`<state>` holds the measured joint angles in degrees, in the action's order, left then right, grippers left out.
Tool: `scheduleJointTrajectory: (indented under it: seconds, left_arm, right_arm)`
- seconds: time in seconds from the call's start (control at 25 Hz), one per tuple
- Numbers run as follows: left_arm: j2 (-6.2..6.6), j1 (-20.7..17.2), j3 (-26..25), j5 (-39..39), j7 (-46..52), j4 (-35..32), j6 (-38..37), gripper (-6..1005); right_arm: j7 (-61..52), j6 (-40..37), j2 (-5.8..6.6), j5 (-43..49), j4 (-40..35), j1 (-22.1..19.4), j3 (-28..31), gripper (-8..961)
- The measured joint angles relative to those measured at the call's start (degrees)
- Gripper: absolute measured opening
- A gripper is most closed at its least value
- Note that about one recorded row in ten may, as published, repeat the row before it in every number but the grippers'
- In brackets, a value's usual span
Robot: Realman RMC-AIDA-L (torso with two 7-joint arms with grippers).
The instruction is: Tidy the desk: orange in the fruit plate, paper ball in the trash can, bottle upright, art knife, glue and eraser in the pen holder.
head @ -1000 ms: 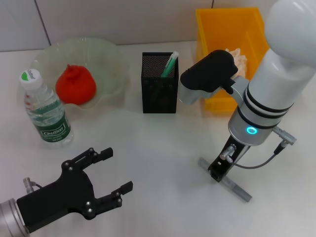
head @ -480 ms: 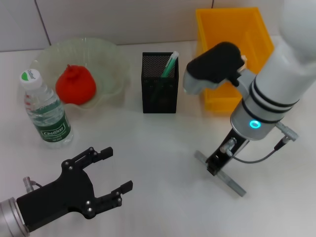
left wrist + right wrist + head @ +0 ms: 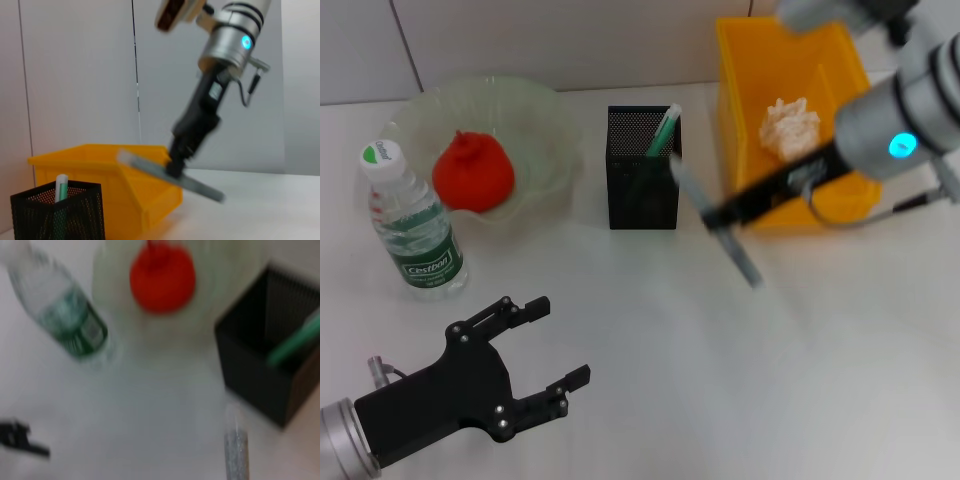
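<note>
— At about nine o'clock on the desk, what stands there?

— The bottle (image 3: 412,226), upright, white cap on. Just past it toward ten o'clock sits the fruit plate (image 3: 545,120) with the orange (image 3: 472,172) lying in it. None of these has shifted in the last second.

— And down at seven o'clock?

— The left gripper (image 3: 548,348), fingers spread wide, holding nothing, well above the tabletop. It is where it was a second ago.

— Moving toward the middle?

— At twelve o'clock, the pen holder (image 3: 644,181), with a green-and-white stick (image 3: 663,131) leaning out of it. Same spot as before.

— What has changed, then?

— The right gripper (image 3: 722,214). A second ago it was low at about four o'clock, pinching a grey art knife near the table. It has since swung up and across, and is at about one o'clock, just right of the pen holder. Its fingers are clamped on the art knife (image 3: 718,225), which hangs tilted in the air, its upper end close to the holder's right wall. The left wrist view shows the knife (image 3: 170,175) clear of the desk.

— Farthest right?

— At two o'clock, the trash can (image 3: 740,120), with the paper ball (image 3: 790,126) inside it. The arm covered most of the ball earlier; now it shows plainly.
</note>
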<state>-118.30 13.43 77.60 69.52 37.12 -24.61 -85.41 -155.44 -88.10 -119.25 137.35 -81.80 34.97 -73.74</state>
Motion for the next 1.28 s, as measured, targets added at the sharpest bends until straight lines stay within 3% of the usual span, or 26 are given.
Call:
scheduleJointTrajectory:
  seconds: [0.24,0.52,0.76,0.84,1.28]
  left_arm:
    - [-0.01,0.13,0.00,0.01,0.01,0.00,-0.02,815]
    - [-0.08,0.28,0.00,0.00,0.32,0.00,-0.27,814]
    - [-0.09,0.28,0.01,0.01,0.39,0.00,-0.70,815]
    - [-0.09,0.28,0.01,0.01,0.39,0.00,-0.70,815]
    - [-0.40,0.94,-0.24,-0.26,1.94,0.76,-0.26,815]
  right_arm:
    - [11.05,12.58,-0.02,-13.92,-7.40,-5.84,3.67,129]
    - [24.60,25.00,-0.14,-28.30,-4.66,-8.01,2.90,126]
    - [44.68,35.03,-0.34,-42.02,5.33,-9.32,-0.50,125]
    - [57.81,37.99,-0.37,-51.77,11.49,-9.77,-2.03,124]
    - [89.94,38.50,-0.46,-74.26,27.28,-10.61,-7.84,124]
